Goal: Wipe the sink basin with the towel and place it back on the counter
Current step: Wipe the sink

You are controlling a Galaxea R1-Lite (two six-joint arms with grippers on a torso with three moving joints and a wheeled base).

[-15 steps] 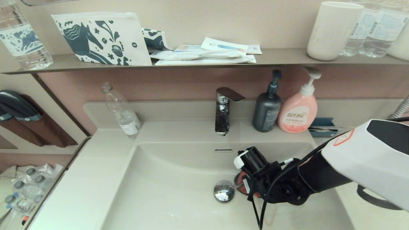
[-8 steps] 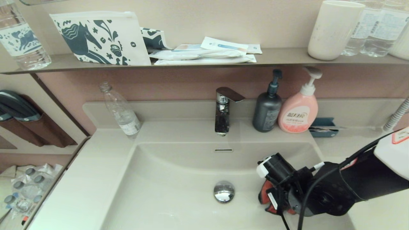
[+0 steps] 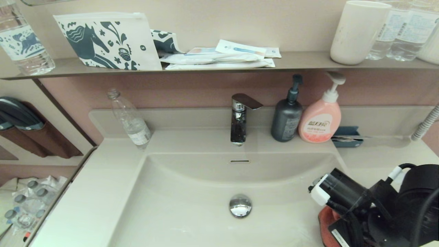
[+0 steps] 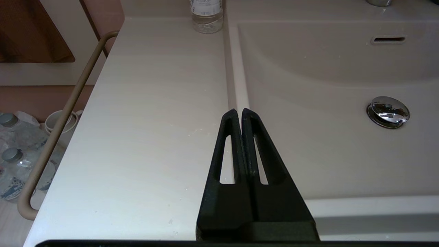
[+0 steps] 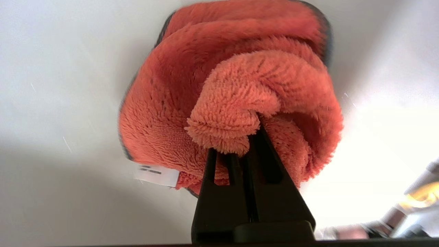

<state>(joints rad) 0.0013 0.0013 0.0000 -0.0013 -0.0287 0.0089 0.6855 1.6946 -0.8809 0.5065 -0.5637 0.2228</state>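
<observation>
While the right pincer [image 5: 240,151] clamps the bunched towel [image 5: 236,92] at the sink basin's [image 3: 192,192] four o'clock wall, the left pincer [image 4: 239,115] hangs closed and empty over the counter [image 4: 147,113] at the basin's nine o'clock rim.

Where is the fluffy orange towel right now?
The towel is pinched in the right gripper, low at the right side of the sink basin, to the right of the chrome drain plug in the head view.
</observation>
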